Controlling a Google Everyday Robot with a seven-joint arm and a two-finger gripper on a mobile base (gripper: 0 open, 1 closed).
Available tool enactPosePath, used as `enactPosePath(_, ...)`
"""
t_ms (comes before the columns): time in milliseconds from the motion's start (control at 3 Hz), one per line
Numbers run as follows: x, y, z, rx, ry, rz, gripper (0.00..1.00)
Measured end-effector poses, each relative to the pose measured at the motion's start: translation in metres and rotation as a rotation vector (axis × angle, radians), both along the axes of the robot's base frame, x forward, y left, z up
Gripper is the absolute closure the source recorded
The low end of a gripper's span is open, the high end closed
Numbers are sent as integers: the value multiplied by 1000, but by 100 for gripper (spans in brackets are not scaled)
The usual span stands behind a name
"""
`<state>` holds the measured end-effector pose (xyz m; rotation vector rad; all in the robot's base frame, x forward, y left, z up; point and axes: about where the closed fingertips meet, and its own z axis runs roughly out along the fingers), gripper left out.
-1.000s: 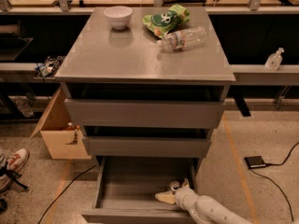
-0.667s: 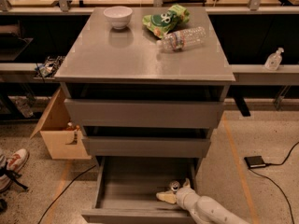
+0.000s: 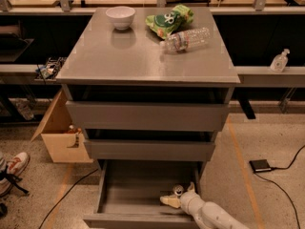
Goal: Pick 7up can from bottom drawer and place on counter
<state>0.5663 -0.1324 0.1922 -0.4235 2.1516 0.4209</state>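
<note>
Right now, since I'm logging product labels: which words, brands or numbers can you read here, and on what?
Nothing here reads clearly.
Green snack bag: white marking, too blurred to read.
Water bottle: label too blurred to read.
7up can, in the bottom drawer next to the tool: no brand legible.

White arm (image 3: 214, 217) extends from lower right, angled up-left; claw (image 3: 178, 195) at its tip (low, right of centre).

Grey bench (image 3: 138, 61): white bowl (image 3: 120, 17) back-left, green snack bag (image 3: 170, 20) back-centre, water bottle (image 3: 187, 39) on its side just in front of bag. Robot gripper (image 3: 177, 194) low in open btm drawer (image 3: 128, 190), front-right corner.
</note>
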Motion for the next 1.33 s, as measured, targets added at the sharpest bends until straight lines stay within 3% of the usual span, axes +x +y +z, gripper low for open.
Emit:
enactPosePath(333, -2, 2, 1, 11, -3, 4, 18)
enactPosePath(1000, -10, 10, 5, 37, -3, 28, 64)
enactPosePath(1333, -13, 12, 28, 75, -35, 74, 87)
